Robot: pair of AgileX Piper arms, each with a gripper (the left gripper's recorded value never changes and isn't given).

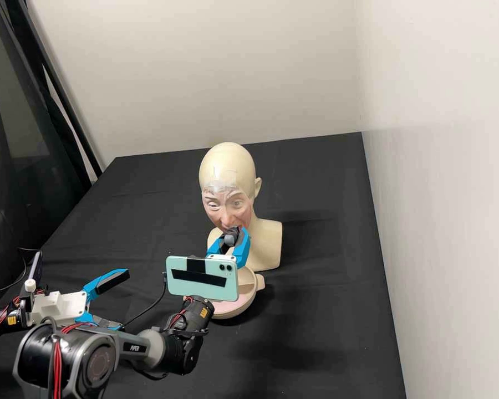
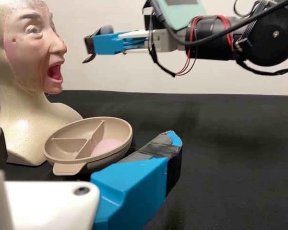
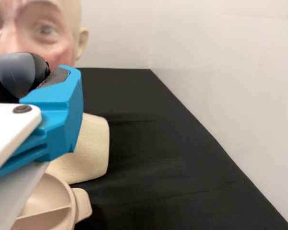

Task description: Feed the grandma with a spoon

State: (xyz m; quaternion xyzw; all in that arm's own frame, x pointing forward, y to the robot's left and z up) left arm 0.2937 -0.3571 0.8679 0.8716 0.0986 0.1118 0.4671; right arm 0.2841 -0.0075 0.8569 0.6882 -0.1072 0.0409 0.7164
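**Placement and hold.** The mannequin head (image 1: 230, 191) stood upright on the black bench (image 1: 316, 221), facing the arms with its mouth (image 2: 54, 73) wide open. A divided bowl (image 2: 67, 143) sat just in front of its base. This put the bowl directly below the path to the mouth.

The right gripper (image 1: 234, 237) was raised to mouth level with its fingers clamped on the dark grey spoon (image 1: 229, 239). It gripped the thick, rounded handle, which suits a level carry. In the left wrist view the spoon tip pointed at the mouth but was just short of the lips and not touching them. In my judgement the feeding step was at its final approach. Whether the spoon carried anything could not be determined.

The left gripper (image 1: 119, 299) lay low near the bench, well apart from the head. Its fingers were apart and held nothing. It appeared to be parked clear of the feeding path, with its camera aimed at the head and bowl.

One bowl compartment looked pale pink. Whether that was food or the bowl's own surface could not be told.

**Markings.** A mint-green phone (image 1: 202, 277) was fixed on the right arm's wrist, with black tape strips across its back. White lettering was noted on one link of that arm, and small yellow labels at its wrist joint. Neither is transcribed here, and the labels were too small to read. No writing was visible on the head, bowl or spoon.
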